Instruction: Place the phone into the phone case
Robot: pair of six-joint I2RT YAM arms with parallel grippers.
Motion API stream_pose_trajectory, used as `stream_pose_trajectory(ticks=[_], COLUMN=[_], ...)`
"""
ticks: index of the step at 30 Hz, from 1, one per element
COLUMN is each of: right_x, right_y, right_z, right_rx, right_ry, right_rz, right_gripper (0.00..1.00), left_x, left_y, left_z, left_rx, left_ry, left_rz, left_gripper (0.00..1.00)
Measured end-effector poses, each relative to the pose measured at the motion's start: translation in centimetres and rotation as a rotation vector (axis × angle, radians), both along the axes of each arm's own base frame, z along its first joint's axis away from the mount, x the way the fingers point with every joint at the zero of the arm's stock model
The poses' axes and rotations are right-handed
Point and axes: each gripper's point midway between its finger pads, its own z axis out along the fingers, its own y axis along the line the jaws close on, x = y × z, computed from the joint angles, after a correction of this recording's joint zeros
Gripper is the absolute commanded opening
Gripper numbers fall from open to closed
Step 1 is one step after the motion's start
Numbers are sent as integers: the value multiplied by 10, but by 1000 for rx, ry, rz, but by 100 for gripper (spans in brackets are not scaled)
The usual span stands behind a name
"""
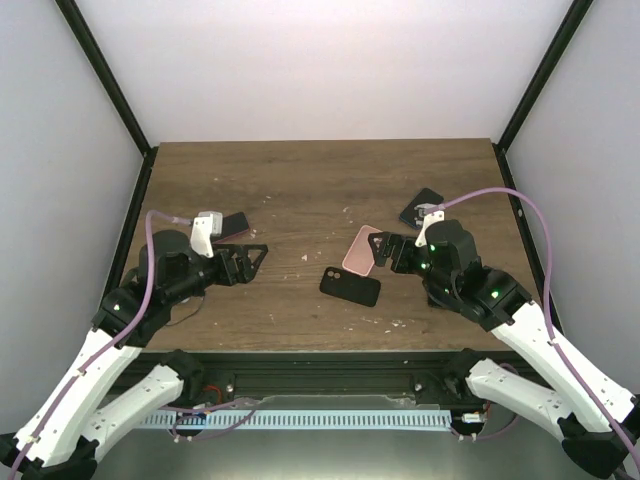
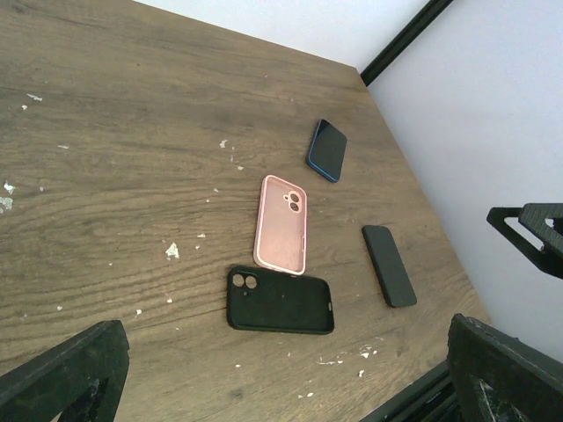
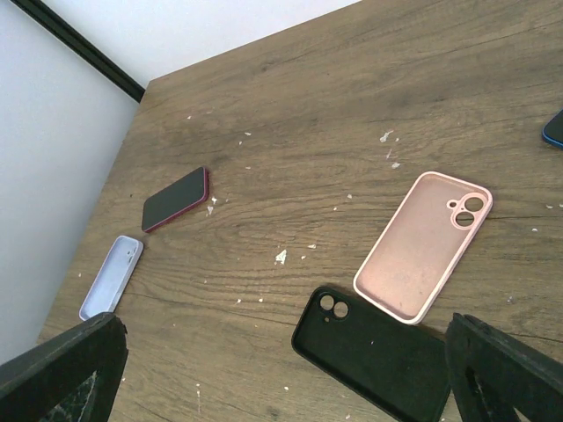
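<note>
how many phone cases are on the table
3: pink case mid-table, black case just nearer, lavender case by the left edge. A black slab on the right could be a fourth.

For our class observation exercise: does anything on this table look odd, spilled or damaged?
Yes: small white flecks lie scattered across the wooden table. Crumbs or chipped surface, I cannot tell.
</note>
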Motion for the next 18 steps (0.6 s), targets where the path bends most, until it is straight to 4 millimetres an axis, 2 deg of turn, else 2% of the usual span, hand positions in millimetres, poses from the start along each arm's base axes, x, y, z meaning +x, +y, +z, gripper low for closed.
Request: stream_pose_trajectory(ticks=[11,15,18], right_x=[0,6,16], right_y=[0,-2,-8], right_z=[-3,-11,-27], right_rx=[-5,-47,-116], right_ry=[4,12,44], right_rz=[-2,-19,-61], right_gripper=[100,100,100], left_x=[0,3,9], left_y=[0,-2,-6], left_z=[2,-4,-15], left_rx=[3,22,47], left_ry=[-15,-2,34], left_rz=[-4,-7,-10], left_gripper=[100,100,100])
